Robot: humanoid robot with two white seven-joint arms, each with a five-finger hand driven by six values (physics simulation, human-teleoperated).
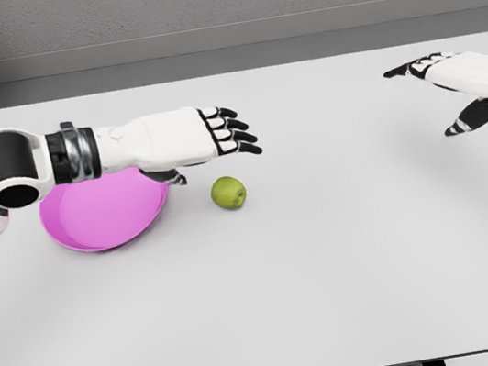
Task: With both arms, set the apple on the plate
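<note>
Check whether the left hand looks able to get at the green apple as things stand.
Probably yes. The left hand, fingers spread and holding nothing, hovers just up-left of the green apple, with bare table around the fruit. The pink plate sits under the forearm, off to the side.

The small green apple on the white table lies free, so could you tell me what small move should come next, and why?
Probably lower the left hand toward the small green apple. That hand hangs open above the round pink plate, its fingertips just up and right of the apple, which lies untouched beside the plate's right edge. The right hand, also open, is far off at the right.
</note>
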